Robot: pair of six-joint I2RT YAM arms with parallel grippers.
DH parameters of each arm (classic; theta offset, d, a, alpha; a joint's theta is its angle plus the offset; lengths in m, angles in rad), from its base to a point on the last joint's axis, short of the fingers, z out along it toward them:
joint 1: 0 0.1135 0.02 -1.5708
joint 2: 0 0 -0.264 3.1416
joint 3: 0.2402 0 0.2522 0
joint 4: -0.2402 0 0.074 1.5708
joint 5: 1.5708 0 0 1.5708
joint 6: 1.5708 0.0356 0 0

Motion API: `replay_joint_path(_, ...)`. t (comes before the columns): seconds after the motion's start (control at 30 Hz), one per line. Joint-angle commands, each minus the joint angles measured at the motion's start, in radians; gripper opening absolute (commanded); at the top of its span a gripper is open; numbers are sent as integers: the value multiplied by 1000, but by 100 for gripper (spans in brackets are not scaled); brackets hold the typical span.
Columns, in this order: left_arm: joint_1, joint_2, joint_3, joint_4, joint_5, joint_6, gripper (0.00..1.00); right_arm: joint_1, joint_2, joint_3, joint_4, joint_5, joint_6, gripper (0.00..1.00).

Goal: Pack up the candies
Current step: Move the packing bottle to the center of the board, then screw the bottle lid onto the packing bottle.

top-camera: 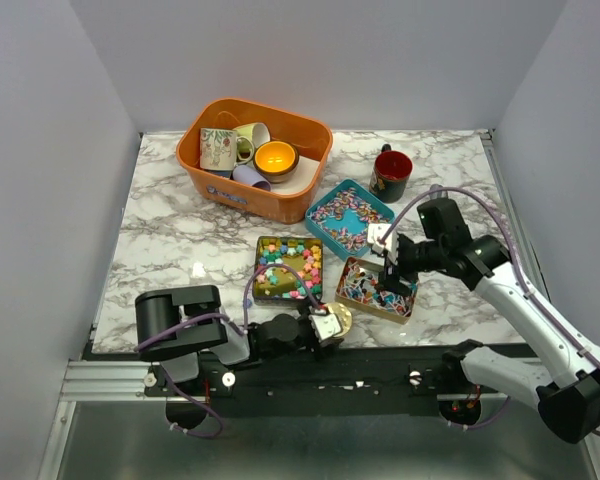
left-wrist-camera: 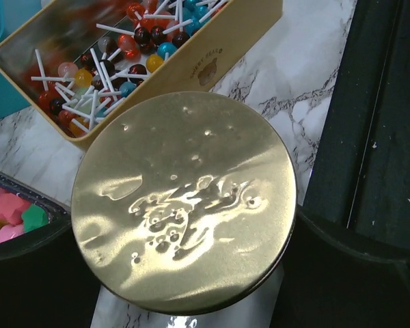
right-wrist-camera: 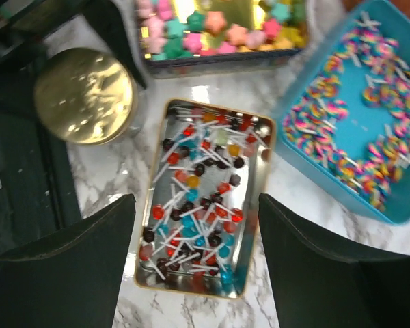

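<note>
On the white marble table (top-camera: 180, 230), top view: the candies lie in three open tins, pastel stars (top-camera: 290, 262) in the dark rectangular tin (top-camera: 258, 270), swirled lollipops (top-camera: 348, 215) in the teal tin (top-camera: 325, 200), ball lollipops (top-camera: 365, 285) in the gold-rimmed tin (top-camera: 370, 308). Left wrist view: left fingers (left-wrist-camera: 34, 280) spread wide, flanking a round gold disc (left-wrist-camera: 184, 205). Right wrist view: right fingers (right-wrist-camera: 68, 266) open and empty above the ball lollipops; probably best lowered straight, clear of the rim.

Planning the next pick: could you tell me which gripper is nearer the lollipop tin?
Right. Right gripper hangs above the lollipop tin; left gripper sits beside it, at the gold disc.
</note>
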Motion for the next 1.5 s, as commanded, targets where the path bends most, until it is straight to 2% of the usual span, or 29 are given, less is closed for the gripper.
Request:
replay_joint_path(0.0, 2, 73, -1, 148, 41, 21, 99, -3, 18, -46, -115, -279, -286, 80)
replay_joint_path(0.17, 4, 247, 21, 293, 31, 65, 99, 55, 128, -26, -147, -349, -400, 80)
replay_joint_path(0.27, 4, 264, 18, 302, 34, 42, 99, 120, 156, -38, -136, -353, -457, 80)
replay_joint_path(0.47, 7, 239, 9, 298, 9, 56, 98, 163, 208, -67, -119, -355, -529, 80)
replay_joint_path(0.57, 9, 187, 3, 266, -3, 85, 99, 163, 227, -53, -90, -355, -479, 80)
replay_joint_path(0.7, 7, 75, -5, 171, -8, 90, 99, 181, 229, -78, 69, -335, -341, 78)
replay_joint_path(0.87, 7, -37, -4, 106, -6, 88, 99, 229, 250, -131, 212, -255, -267, 76)
replay_joint_path(1.07, 13, 1, -7, 124, 6, 65, 99, 270, 314, -148, 278, -203, -204, 75)
replay_joint_path(1.33, 50, 173, -10, 230, 17, 12, 99, 278, 334, -174, 298, -175, -204, 74)
replay_joint_path(1.47, 65, 182, -13, 259, 41, -8, 97, 277, 334, -171, 296, -152, -215, 73)
